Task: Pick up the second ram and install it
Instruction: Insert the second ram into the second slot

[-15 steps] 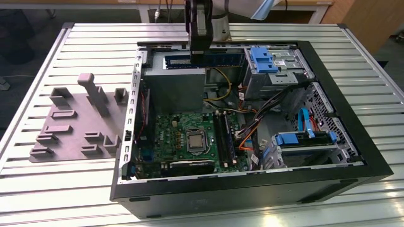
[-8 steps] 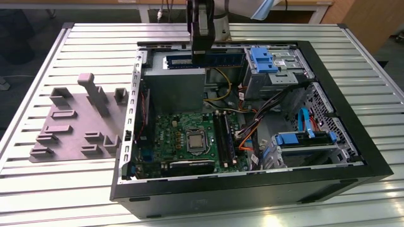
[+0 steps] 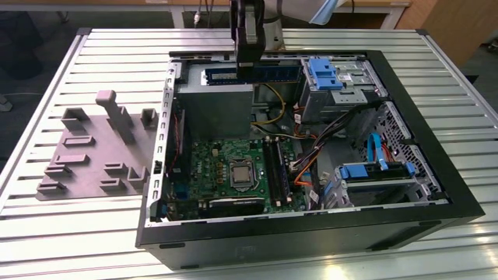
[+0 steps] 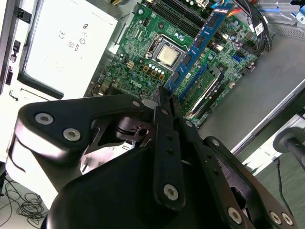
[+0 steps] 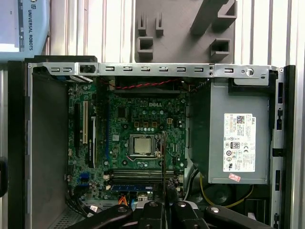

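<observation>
Jaws, closest to the lens in both wrist views, are clamped on the second ram [image 4: 199, 45], pinching its upper long edge about mid-length. Stick hangs level in the air, high over the motherboard [image 5: 143, 124], touching nothing on it. I read pick-up as done and install as not started: this is the carry stage.

Ram slots [image 5: 138, 174] run along one edge of the motherboard, just beside the CPU socket [image 5: 141, 144]. A blue strip lies in the slot row on the side away from the socket. Probably a stick already seated, can't confirm. Slots between it and the socket look free.

My judgement on what seating calls for: in the exterior view the stick runs crosswise to the slots. It needs turning parallel to a free one, centring over it, then a straight push down. Lower edge has to meet the slot square; tilted, I'd expect a jam. Cables [image 3: 307, 166] crowd the motherboard's slot side, so side margin looks thin.

Further out: power supply [image 5: 238, 143] sits beside the motherboard, both inside the PC case [image 3: 311, 239]. Case stands on the slatted bench [image 3: 78, 245]. Grey fixture plate [image 3: 93, 151] lies on the bench, outside the case wall, well apart from the motherboard.
</observation>
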Available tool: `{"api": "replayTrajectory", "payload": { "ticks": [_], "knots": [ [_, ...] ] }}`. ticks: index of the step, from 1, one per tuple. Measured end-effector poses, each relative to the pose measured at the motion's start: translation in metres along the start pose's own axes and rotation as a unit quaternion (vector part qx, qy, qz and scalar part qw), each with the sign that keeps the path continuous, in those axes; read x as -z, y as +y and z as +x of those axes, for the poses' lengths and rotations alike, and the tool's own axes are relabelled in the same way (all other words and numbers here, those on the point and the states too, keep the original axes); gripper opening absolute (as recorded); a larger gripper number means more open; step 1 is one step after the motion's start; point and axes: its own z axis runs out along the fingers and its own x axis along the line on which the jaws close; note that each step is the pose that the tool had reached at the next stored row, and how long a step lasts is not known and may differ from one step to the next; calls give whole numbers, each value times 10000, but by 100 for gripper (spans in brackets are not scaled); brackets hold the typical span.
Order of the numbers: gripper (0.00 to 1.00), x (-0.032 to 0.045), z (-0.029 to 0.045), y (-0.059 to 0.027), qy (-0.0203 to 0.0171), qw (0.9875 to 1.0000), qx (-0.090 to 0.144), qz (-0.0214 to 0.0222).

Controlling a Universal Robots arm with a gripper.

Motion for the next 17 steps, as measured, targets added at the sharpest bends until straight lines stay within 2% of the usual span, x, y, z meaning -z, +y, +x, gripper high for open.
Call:
{"api": "replayTrajectory", "payload": {
  "ticks": [7, 12, 17],
  "knots": [
    [14, -1, 0, -1, 1, 10000, -59, 0],
    [14, -5, -1, -2, 5, 9993, -380, -1],
    [14, -7, -2, -2, 8, 9983, -590, -1]
  ]
}}
